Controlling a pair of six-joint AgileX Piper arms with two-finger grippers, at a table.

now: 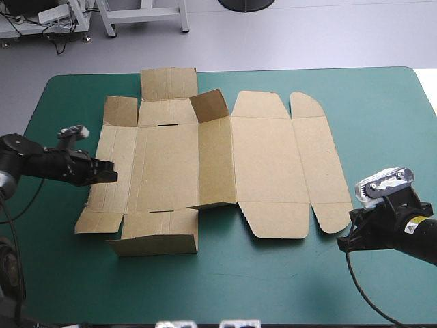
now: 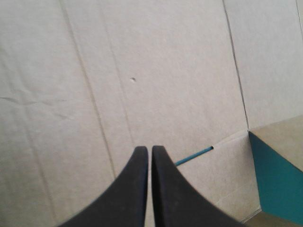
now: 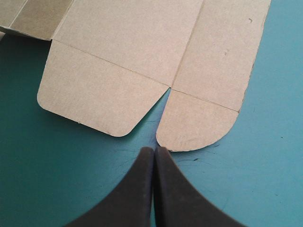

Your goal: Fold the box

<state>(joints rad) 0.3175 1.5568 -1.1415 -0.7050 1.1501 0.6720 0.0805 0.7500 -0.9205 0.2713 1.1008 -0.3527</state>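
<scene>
The box [image 1: 259, 164] lies nearly flat, only a few flaps raised; almost all folding is left. The left hand [image 2: 150, 150] and the right hand [image 3: 154, 150] are both closed, empty.

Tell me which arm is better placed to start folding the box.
Left, probably. The left gripper is shut and over the left side of the box, near flaps that stand partly raised. The right gripper, also shut, is over the table, short of the rounded flaps.
</scene>
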